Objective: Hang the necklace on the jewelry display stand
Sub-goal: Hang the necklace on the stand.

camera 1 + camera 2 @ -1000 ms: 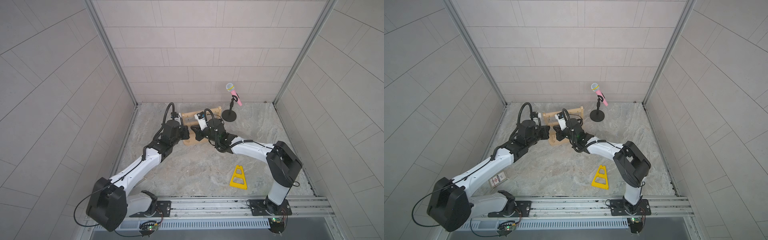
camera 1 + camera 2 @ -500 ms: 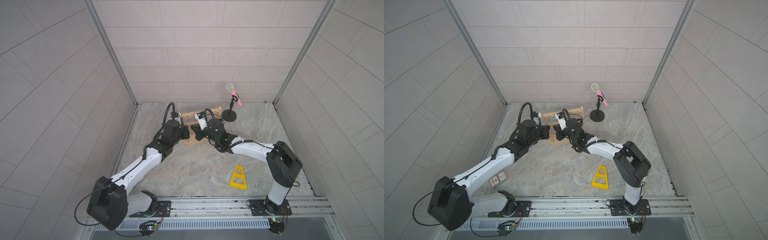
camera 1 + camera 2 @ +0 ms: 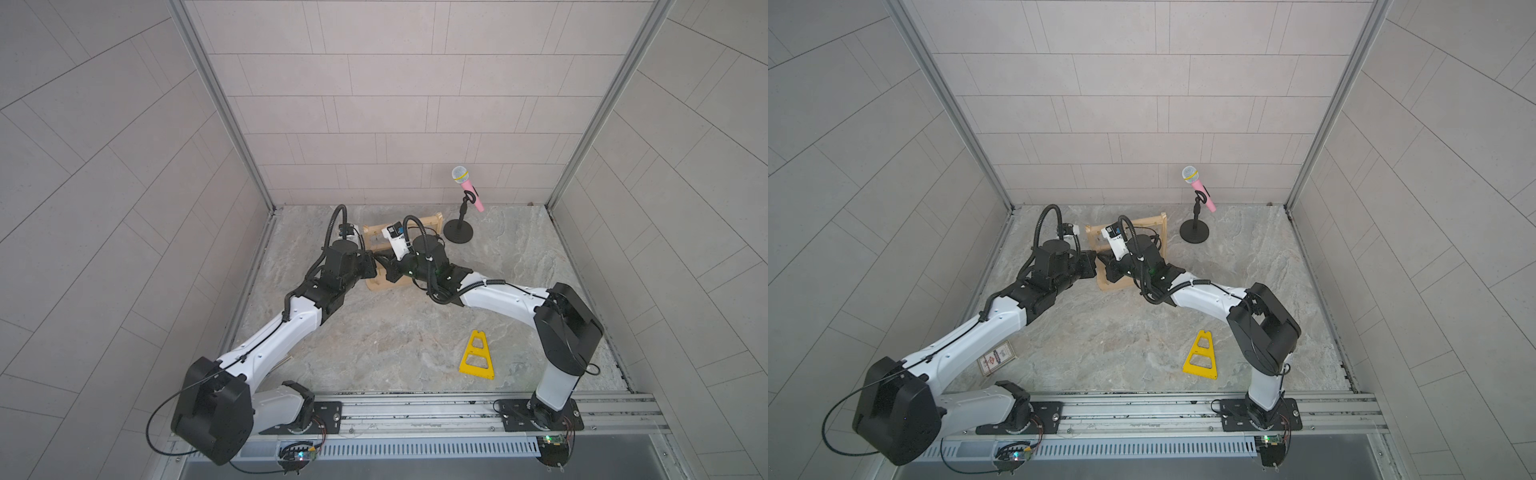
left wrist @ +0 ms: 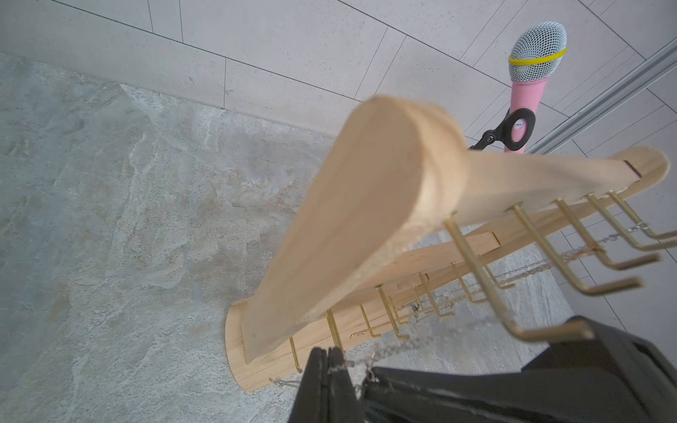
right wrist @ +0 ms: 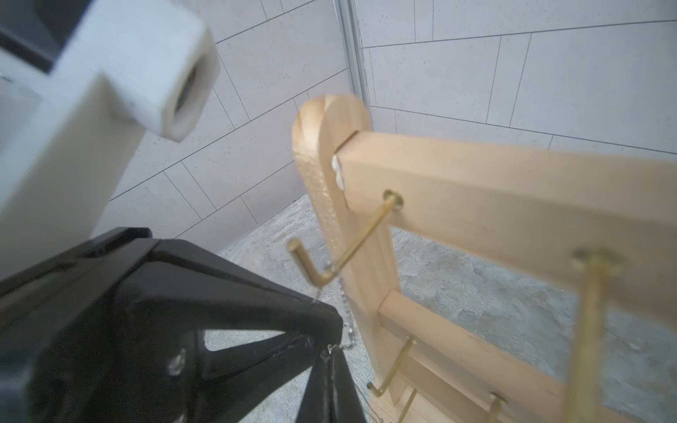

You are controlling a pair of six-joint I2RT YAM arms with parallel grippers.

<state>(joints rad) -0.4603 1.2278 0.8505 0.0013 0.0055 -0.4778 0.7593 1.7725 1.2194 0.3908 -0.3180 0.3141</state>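
Mostly wrapping up, by the look: working near the desk's (image 3: pixel 374 332) back edge at the stand (image 4: pixel 366 205), with left gripper (image 4: pixel 328 366) and right gripper (image 5: pixel 331 360) apparently draping the necklace (image 5: pixel 346 307) over the top bar's end hook (image 5: pixel 359 238). Clamping both pairs of jaws tightly together on it, just below that hook. Awaiting only release and retreat, likely.
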